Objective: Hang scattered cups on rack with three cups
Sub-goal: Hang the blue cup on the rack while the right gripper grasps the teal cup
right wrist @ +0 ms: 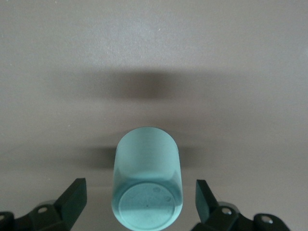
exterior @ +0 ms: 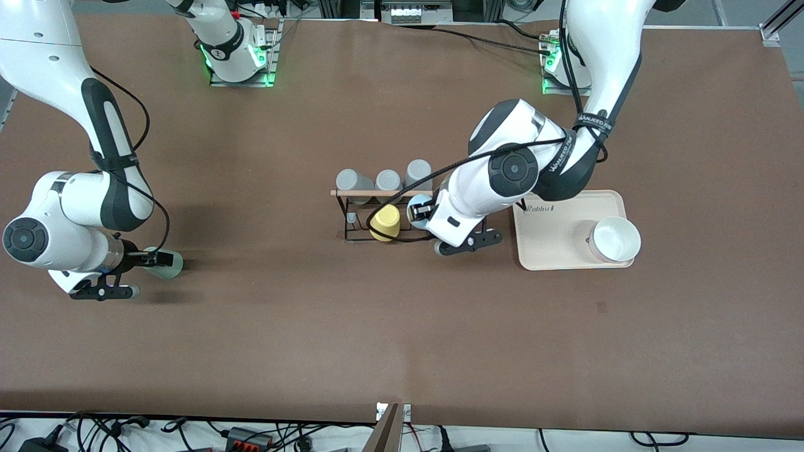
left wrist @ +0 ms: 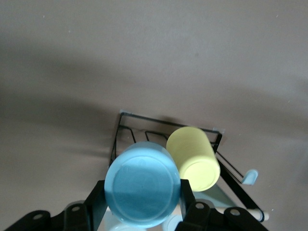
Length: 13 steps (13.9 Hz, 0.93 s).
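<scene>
The black wire rack (exterior: 349, 221) with its wooden rod (exterior: 370, 193) stands mid-table. Three grey cups (exterior: 388, 181) sit along its side nearer the robots' bases. My left gripper (exterior: 422, 211) is shut on the light blue cup (exterior: 416, 204), holding it at the rack's end toward the left arm, beside a yellow cup (exterior: 385, 223). In the left wrist view the blue cup (left wrist: 142, 185) fills the space between the fingers, over the rack (left wrist: 120, 132). My right gripper (exterior: 157, 258) is open around the mint-green cup (exterior: 169, 264), which stands upside down without touching either finger.
A beige tray (exterior: 553, 245) lies toward the left arm's end of the table, with a white bowl (exterior: 615, 238) on it. The yellow cup (left wrist: 194, 156) hangs tilted on the rack close beside the blue cup.
</scene>
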### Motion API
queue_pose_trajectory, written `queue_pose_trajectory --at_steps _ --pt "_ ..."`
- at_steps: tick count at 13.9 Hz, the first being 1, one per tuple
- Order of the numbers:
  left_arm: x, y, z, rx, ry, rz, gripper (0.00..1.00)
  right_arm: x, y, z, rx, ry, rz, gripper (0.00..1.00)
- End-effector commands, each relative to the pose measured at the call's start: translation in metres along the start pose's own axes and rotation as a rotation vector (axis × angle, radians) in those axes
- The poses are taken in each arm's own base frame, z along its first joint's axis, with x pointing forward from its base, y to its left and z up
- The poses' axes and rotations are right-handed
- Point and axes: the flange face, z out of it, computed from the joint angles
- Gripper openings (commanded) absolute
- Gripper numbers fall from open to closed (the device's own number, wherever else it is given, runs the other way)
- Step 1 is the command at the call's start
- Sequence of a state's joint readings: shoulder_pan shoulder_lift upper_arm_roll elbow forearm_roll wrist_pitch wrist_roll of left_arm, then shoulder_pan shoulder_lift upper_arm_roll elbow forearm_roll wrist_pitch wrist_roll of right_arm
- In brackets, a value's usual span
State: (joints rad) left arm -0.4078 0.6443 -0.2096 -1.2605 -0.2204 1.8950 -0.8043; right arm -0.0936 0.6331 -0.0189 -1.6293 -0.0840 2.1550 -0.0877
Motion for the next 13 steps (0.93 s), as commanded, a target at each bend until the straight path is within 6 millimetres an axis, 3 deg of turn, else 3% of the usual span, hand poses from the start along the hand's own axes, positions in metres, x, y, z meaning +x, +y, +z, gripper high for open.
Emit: queue_pose_trajectory --at_steps 1,5,7,9,13 --pt "0.007 0.005 -0.006 -0.028 -0.005 -0.014 0.01 -0.008 0.007 -0.001 -0.003 0.004 -0.025 0.99" --pt "-0.007 0.015 0.011 -0.006 -0.011 0.007 0.01 -0.008 0.002 -0.004 -0.004 0.004 -0.039 0.63" --pt "-0.013 0.02 0.023 0.031 0.01 0.043 0.01 -0.006 0.001 -0.006 -0.002 0.008 -0.039 0.53" --pt "-0.014 0.02 0.032 0.096 0.063 0.087 0.01 -0.005 -0.009 -0.032 0.0 0.035 -0.054 0.44" --pt "-0.02 0.026 0.053 0.096 0.072 0.105 0.01 -0.005 -0.059 -0.093 0.006 0.045 -0.106 0.39"
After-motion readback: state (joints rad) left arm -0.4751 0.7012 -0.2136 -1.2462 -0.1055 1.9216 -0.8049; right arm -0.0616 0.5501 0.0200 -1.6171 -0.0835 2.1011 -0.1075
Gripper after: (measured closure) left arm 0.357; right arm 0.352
